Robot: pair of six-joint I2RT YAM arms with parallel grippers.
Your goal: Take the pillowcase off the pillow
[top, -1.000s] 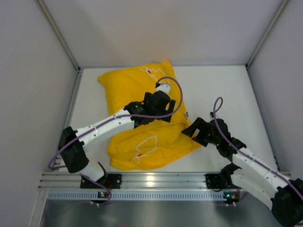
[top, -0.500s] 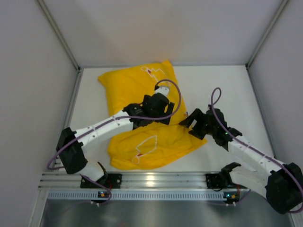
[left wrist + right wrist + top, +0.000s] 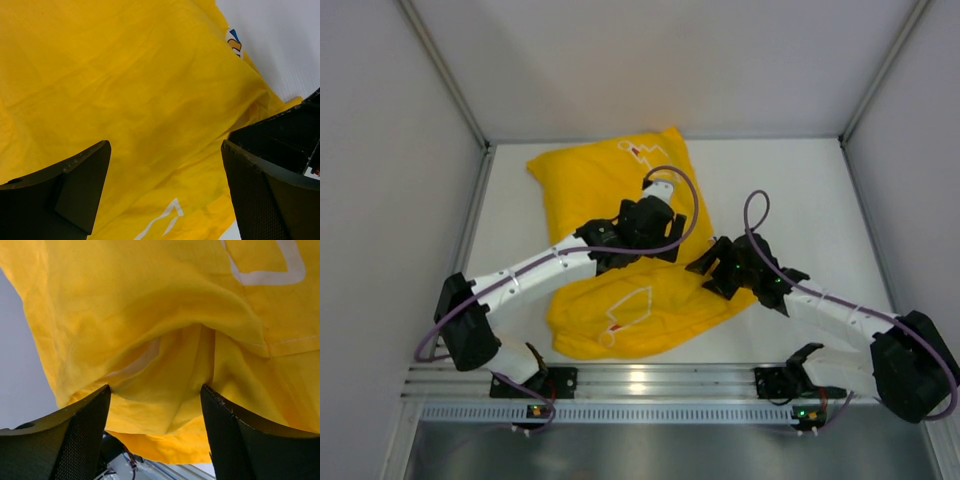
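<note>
The bright yellow pillowcase (image 3: 585, 185) lies crumpled across the table, a faint white outline (image 3: 630, 305) on its near part. There is no pillow inside it. My left gripper (image 3: 665, 240) hovers over the middle of the cloth, open, with only yellow fabric (image 3: 150, 90) below its jaws (image 3: 165, 145). My right gripper (image 3: 710, 272) is at the case's right edge. In the right wrist view it (image 3: 155, 387) stands open astride a hanging fold of the pillowcase (image 3: 165, 375). Cloth lies between the fingers (image 3: 85, 425) and touches their tips. A pale strip shows inside the fold; I cannot tell what it is.
White walls close the table on the left, back and right. An aluminium rail (image 3: 640, 385) with both arm bases runs along the near edge. Bare white tabletop (image 3: 800, 200) shows to the right of the cloth and a strip of it (image 3: 510, 220) to the left.
The right arm has swung left and forward onto the pillowcase's right edge, and its jaws have narrowed around the fold. The left gripper has stayed about where it was, still open.
</note>
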